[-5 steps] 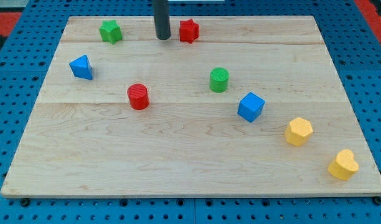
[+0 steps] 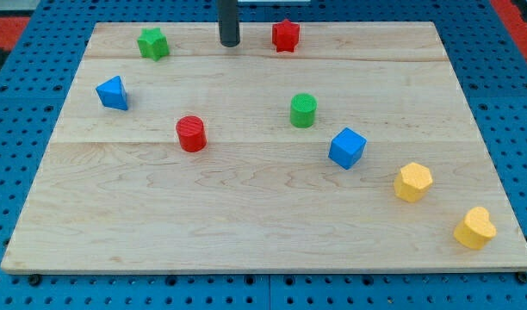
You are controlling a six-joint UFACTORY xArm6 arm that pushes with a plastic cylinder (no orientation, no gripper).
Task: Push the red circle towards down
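While the dark rod's upper length is cut off by the view's top edge, my tip shows plainly at the far side of the pale wooden desk, between the green star-shaped block to its left and the red star-shaped block to its right, touching neither. No claw is fitted, so nothing is gripped or held. The red circle, a short upright plastic cylinder, stands left of centre, well apart from my tip and nearer than it; its axis points straight up and its round top gives it no facing. Far to its left sits the blue triangular block. A green cylinder lies right of centre, then a blue cube, a yellow hexagonal block and a yellow heart-shaped block trailing toward the near right corner.
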